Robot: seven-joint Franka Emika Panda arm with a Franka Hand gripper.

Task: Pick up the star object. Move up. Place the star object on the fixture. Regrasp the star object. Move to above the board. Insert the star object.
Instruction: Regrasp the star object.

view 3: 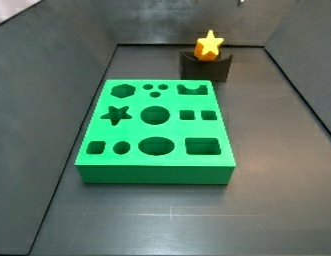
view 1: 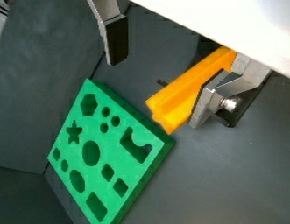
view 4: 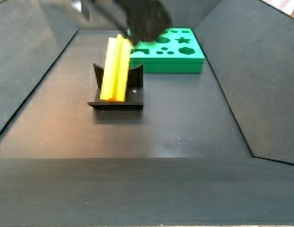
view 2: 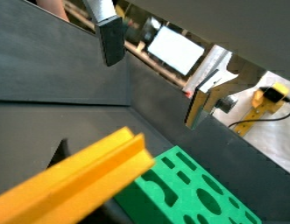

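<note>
The star object (view 4: pixel 115 67), a single long yellow-orange bar, lies lengthwise on the fixture (view 4: pixel 117 100), with its star-shaped end facing the camera in a side view (view 3: pixel 208 44). The fixture (view 3: pixel 207 66) is a small dark block standing on the dark floor just behind the far right corner of the board (view 3: pixel 157 140). In a side view the board (view 4: pixel 173 53) sits beyond the fixture, close to it but apart.

There is one board, bright green and thick, lying flat. Its top carries about a dozen cut-outs: a star hole (view 3: pixel 117 114), several circles large and small, squares, a rectangle, and a hexagon-like hole. Nothing sits in any of them.

The pincer (view 1: pixel 171 70) hangs above the bar with its two flat silver fingers well apart, one finger (view 1: pixel 113 35) on one side and the other (view 1: pixel 220 98) on the opposite side. In one wrist view the bar lies in the wide gap between them, in the other below them, and the fingers do not close on it; the pincer holds nothing. In a side view the pincer (view 4: pixel 137 18) shows only as a dark blur over the far end of the bar.

Dark sloping walls enclose the floor on three sides. Beyond the wall, a wrist view shows a pale screen-like panel (view 2: pixel 174 48) and a black cable (view 2: pixel 270 101).
</note>
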